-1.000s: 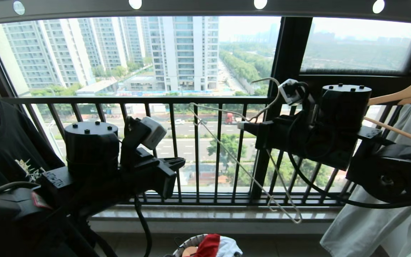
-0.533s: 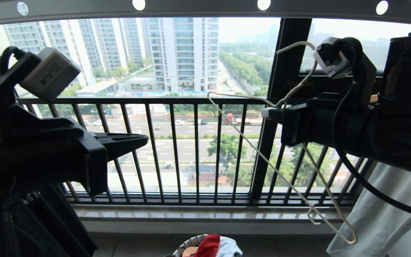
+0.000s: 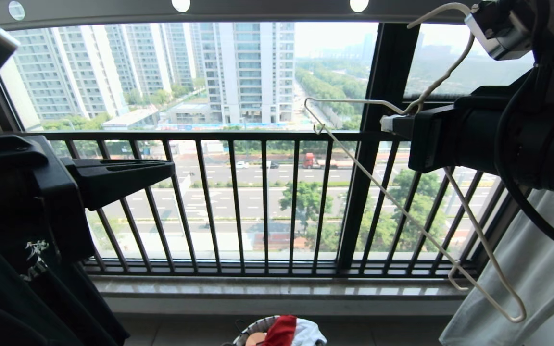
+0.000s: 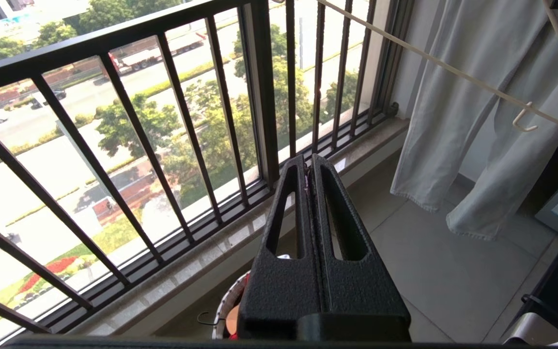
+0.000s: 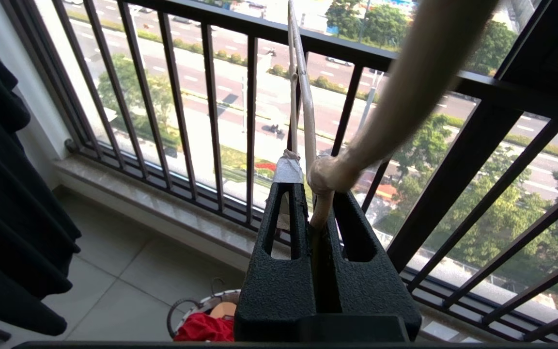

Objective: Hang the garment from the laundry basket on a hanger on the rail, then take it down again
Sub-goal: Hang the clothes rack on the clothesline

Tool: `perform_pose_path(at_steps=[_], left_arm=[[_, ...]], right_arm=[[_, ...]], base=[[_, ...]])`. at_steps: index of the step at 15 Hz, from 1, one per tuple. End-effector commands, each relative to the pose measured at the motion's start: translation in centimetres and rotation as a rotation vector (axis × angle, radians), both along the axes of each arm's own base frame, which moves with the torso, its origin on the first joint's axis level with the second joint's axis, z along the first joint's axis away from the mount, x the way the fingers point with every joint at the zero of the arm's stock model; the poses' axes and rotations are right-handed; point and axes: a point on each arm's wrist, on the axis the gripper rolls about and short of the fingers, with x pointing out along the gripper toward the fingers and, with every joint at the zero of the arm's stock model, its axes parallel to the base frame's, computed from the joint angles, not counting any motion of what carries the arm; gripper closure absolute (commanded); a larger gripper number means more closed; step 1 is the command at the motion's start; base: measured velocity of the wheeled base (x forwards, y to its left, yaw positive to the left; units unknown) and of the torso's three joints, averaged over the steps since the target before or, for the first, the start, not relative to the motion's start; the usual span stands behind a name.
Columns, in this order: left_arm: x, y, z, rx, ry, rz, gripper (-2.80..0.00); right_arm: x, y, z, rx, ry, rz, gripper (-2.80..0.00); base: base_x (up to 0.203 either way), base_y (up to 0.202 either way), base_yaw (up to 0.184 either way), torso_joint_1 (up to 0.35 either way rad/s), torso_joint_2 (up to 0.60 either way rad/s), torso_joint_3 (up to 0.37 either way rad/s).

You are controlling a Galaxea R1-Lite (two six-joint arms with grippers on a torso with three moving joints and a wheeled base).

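While frame cuts basket (image 3: pixel 250 331) | garment (image 3: pixel 281 330) half-hidden | hanger (image 3: pixel 402 211) gripped

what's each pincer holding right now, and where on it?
Right pincer is shut on the white wire hanger, gripping it at the twisted neck just below the hook. Left pincer is shut with nothing in it.

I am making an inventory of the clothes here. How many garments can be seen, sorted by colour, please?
Red: 1, the T-shirt in the basket
Black: 1, hanging at the left
Pale grey-green: 1, hanging at the right
White: 1, a cloth beside the red one; whether it is clothing cannot be told
Total: 4
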Motion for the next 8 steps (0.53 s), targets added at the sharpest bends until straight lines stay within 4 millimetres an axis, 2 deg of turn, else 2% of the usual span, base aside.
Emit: perform_pose_path(at_steps=[1,8], left_arm=[[0.0,-0.1,-0.1,0.003,0.001,-0.006,0.0],[0.1,-0.3,-0.3,0.006,0.006,-0.009,0.0]], right_arm=[[0.7,0.7,0.2,-0.022,-0.013,-0.018,0.0],[1.8,2.6,0.7,-0.025,-0.025,-0.036,0.0]], base=[[0.0,0.0,0.0,0.0,0.0,0.0],[0.0,0.0,0.0,0.0,0.0,0.0]])
